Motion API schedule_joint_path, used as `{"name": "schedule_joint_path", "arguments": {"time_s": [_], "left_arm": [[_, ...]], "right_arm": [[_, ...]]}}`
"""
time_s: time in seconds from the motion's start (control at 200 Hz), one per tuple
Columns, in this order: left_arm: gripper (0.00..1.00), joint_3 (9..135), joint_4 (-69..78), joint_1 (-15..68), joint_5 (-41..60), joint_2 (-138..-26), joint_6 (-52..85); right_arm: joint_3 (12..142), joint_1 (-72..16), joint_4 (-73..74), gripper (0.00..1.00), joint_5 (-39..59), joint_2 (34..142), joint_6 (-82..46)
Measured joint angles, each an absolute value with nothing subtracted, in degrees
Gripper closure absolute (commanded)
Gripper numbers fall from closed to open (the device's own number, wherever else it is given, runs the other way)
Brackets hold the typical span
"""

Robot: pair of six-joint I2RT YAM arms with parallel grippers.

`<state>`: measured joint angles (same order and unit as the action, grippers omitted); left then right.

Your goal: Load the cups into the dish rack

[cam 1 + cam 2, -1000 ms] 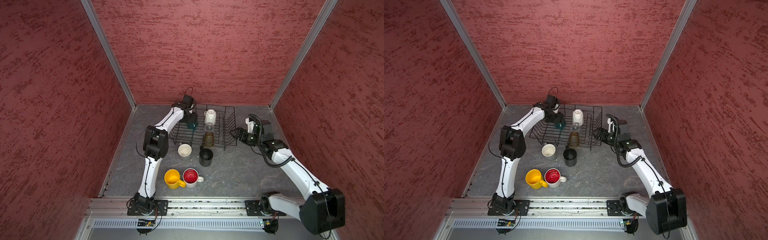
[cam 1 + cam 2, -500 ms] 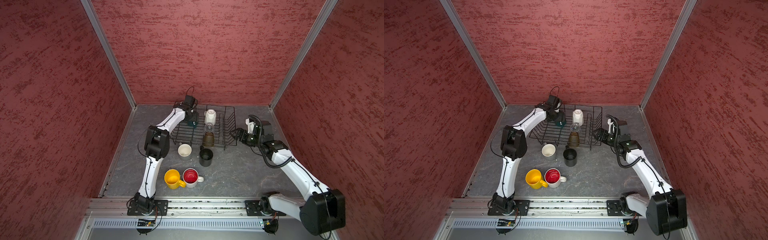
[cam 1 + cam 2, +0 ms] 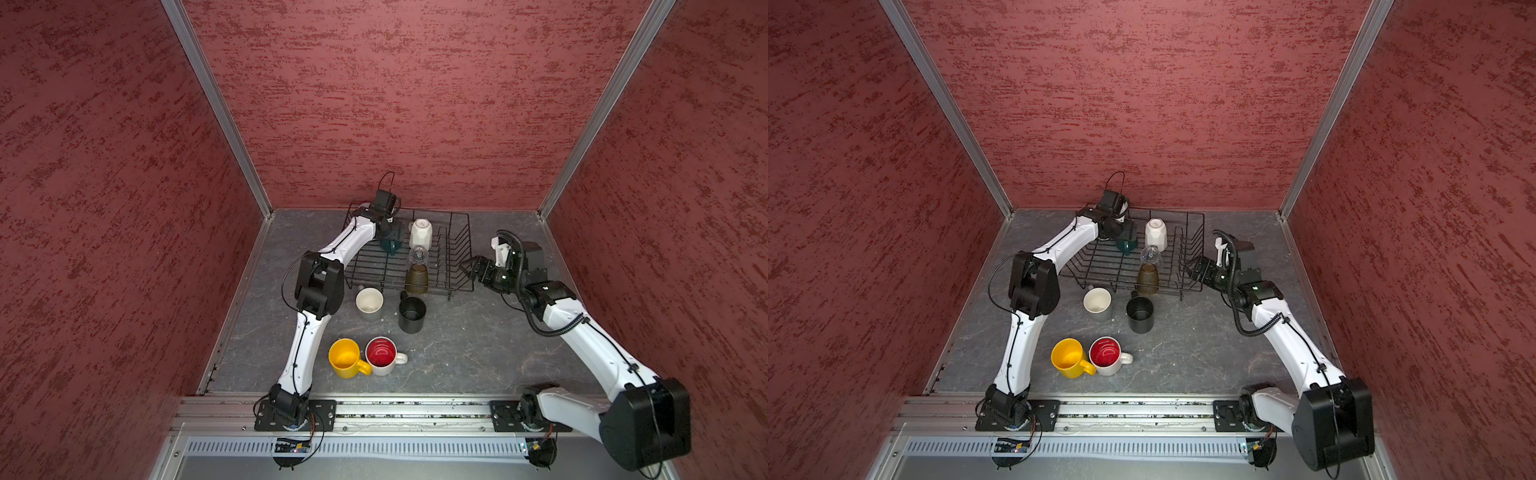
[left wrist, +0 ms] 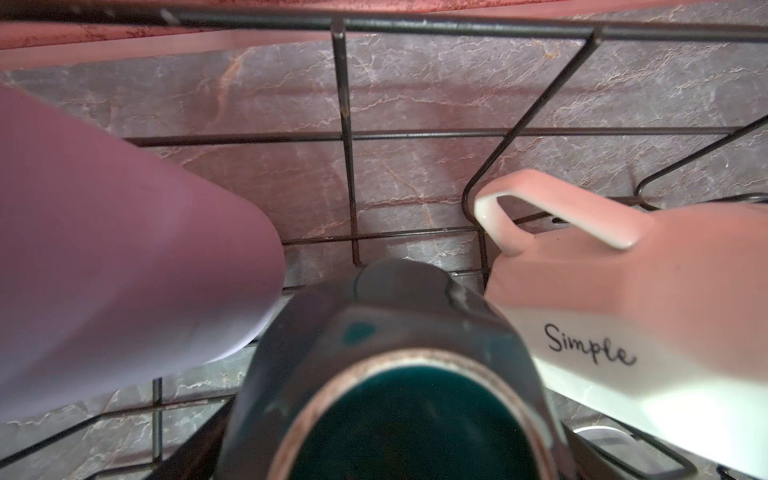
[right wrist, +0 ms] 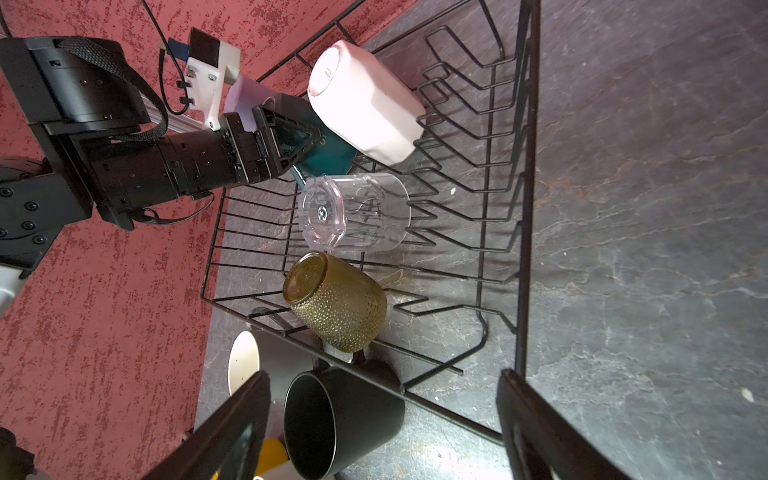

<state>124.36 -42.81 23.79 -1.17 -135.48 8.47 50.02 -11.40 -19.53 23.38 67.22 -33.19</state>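
Your left gripper [image 5: 291, 141] sits right at the dark teal ceramic mug [image 4: 395, 374] in the far left corner of the black thin-wire dish rack [image 3: 461, 249], upper centre in both top views. One finger overlaps the mug, and you cannot tell whether the jaws are clamping it or standing clear. In the left wrist view the mug shows a bare ring on its end. It is flanked by a smooth lavender cup [image 4: 124, 270] and a white faceted mug lettered "Simple" [image 4: 623, 311], both just beside it inside the rack. Nearer the front along the rack's middle stand a clear glass tumbler [image 5: 353, 212] and a dimpled amber glass tumbler [image 5: 336, 303], both base up. Your right gripper [image 3: 467, 266] hovers at the rack's right end with its jaws spread wide and nothing between them. Just below the rack on the grey stone-patterned table [image 3: 457, 353] stand a grey mug with a cream inside [image 3: 369, 301] and a black mug [image 3: 411, 311]. Lower centre, a yellow mug [image 3: 345, 357] touches a white mug with a red inside [image 3: 381, 355].
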Motion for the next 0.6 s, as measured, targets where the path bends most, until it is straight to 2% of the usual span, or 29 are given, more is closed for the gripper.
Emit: {"name": "schedule_joint_path", "arguments": {"time_s": [0.155, 0.255, 0.601], "left_arm": [[0.08, 125.2, -42.3, 23.7, -1.1, -135.8, 8.2], [0.0, 125.4, -41.6, 23.7, -0.4, -135.8, 8.0], [0.0, 119.2, -36.6, 23.7, 1.8, -132.0, 7.0]], "right_arm": [[50.0, -11.4, -19.5, 0.14, 23.4, 67.2, -33.2], [50.0, -11.4, -19.5, 0.14, 23.4, 67.2, -33.2], [50.6, -11.4, -20.3, 0.14, 23.1, 67.3, -32.6]]}}
